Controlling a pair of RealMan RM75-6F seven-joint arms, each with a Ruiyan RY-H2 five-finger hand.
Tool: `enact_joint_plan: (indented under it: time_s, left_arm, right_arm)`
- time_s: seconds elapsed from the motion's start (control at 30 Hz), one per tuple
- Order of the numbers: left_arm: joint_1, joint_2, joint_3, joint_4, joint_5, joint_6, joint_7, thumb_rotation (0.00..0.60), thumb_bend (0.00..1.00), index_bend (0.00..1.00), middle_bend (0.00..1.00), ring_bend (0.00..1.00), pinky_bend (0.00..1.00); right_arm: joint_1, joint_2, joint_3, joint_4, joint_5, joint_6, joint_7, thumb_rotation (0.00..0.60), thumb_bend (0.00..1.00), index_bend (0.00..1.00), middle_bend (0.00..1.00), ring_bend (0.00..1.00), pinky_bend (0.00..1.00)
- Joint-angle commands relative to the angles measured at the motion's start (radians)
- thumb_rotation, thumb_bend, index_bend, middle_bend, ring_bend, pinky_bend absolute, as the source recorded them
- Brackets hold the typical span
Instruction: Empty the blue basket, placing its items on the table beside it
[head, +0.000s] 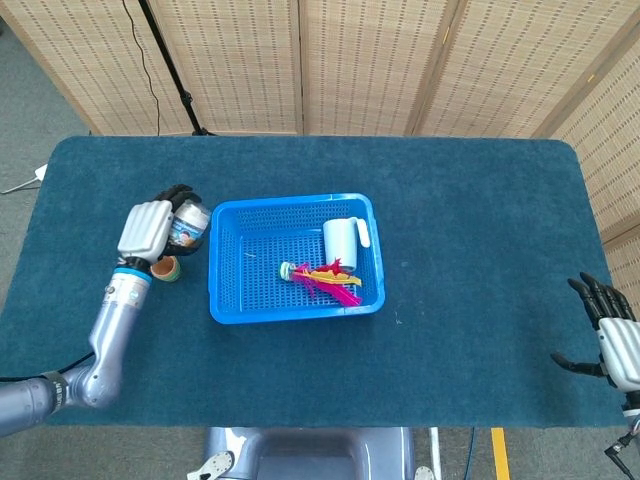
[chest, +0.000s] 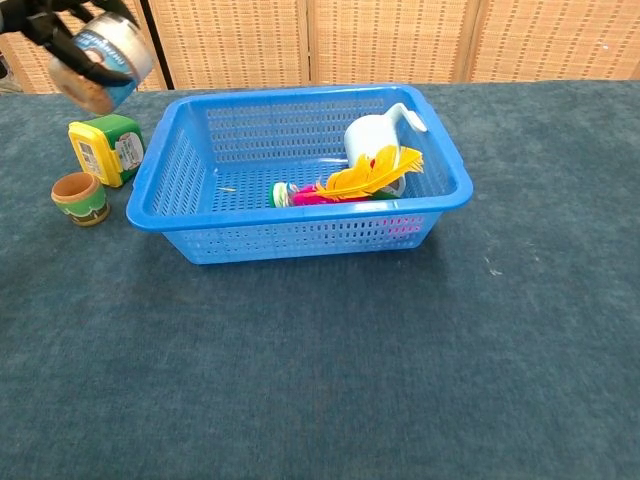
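The blue basket (head: 225, 262) (chest: 300, 232) sits at mid table. Inside it lie a white cup (head: 340, 242) (chest: 376, 138) and a feather toy (head: 328, 278) (chest: 360, 178) in yellow and pink. My left hand (head: 150, 228) grips a small jar (head: 187, 226) (chest: 100, 62) with a blue label, lifted in the air left of the basket, above the items on the table there. Only the fingers (chest: 45, 20) of that hand show in the chest view. My right hand (head: 608, 330) is open at the table's far right edge, far from the basket.
A green and yellow box (head: 170, 212) (chest: 107, 149) and a small clay pot (head: 165, 267) (chest: 80, 197) stand on the table left of the basket. Folding screens line the back. A thin yellow sliver (head: 108, 304) lies near the left edge.
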Motion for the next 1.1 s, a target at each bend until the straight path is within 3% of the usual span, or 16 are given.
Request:
enact_joint_plan:
  time_s: [0.03,0.27,0.47,0.5,0.57,0.63,0.7,0.9,1.1]
  left_arm:
    - [0.098,0.052,0.073,0.010,0.122,0.018,-0.134,0.600,0.50,0.42,0.23,0.34,0.61]
    - [0.262,0.056,0.225,0.089,0.411,0.135,-0.346,0.600,0.50,0.43,0.24,0.35,0.61]
    - [0.319,0.017,0.293,0.143,0.492,0.174,-0.355,0.600,0.50,0.43,0.24,0.34,0.61]
    - [0.326,0.003,0.297,0.158,0.500,0.179,-0.349,0.600,0.50,0.41,0.22,0.32,0.60]
    - [0.333,-0.025,0.296,0.184,0.501,0.176,-0.333,0.600,0.45,0.23,0.11,0.18,0.47]
    - [0.332,-0.037,0.303,0.198,0.495,0.148,-0.314,0.600,0.33,0.02,0.00,0.02,0.16]
    - [0.323,-0.035,0.313,0.203,0.503,0.107,-0.307,0.600,0.25,0.00,0.00,0.00,0.02]
    - [0.335,-0.023,0.294,0.188,0.577,0.169,-0.345,0.600,0.14,0.00,0.00,0.00,0.00]
    - [0.369,0.108,0.285,0.012,0.648,0.264,-0.329,0.600,0.13,0.00,0.00,0.00,0.00]
  right_arm:
    - [0.000,0.001,-0.003,-0.004,-0.007,0.004,0.000,0.600,0.00,0.00,0.00,0.00,0.00]
    - [-0.001,0.001,-0.010,-0.013,-0.025,0.011,-0.011,0.600,0.00,0.00,0.00,0.00,0.00]
    - [0.003,-0.003,-0.015,-0.017,-0.032,0.007,-0.021,0.600,0.00,0.00,0.00,0.00,0.00]
    - [0.004,-0.003,-0.015,-0.018,-0.033,0.006,-0.022,0.600,0.00,0.00,0.00,0.00,0.00]
    - [0.005,-0.003,-0.016,-0.016,-0.032,0.003,-0.022,0.600,0.00,0.00,0.00,0.00,0.00]
    - [0.006,-0.003,-0.016,-0.015,-0.031,0.001,-0.022,0.600,0.00,0.00,0.00,0.00,0.00]
    - [0.006,-0.003,-0.015,-0.012,-0.028,0.001,-0.020,0.600,0.00,0.00,0.00,0.00,0.00]
    - [0.006,-0.004,-0.014,-0.008,-0.019,0.000,-0.025,0.600,0.00,0.00,0.00,0.00,0.00]
    - [0.022,-0.002,-0.001,-0.027,-0.022,-0.003,-0.069,0.600,0.00,0.00,0.00,0.00,0.00]
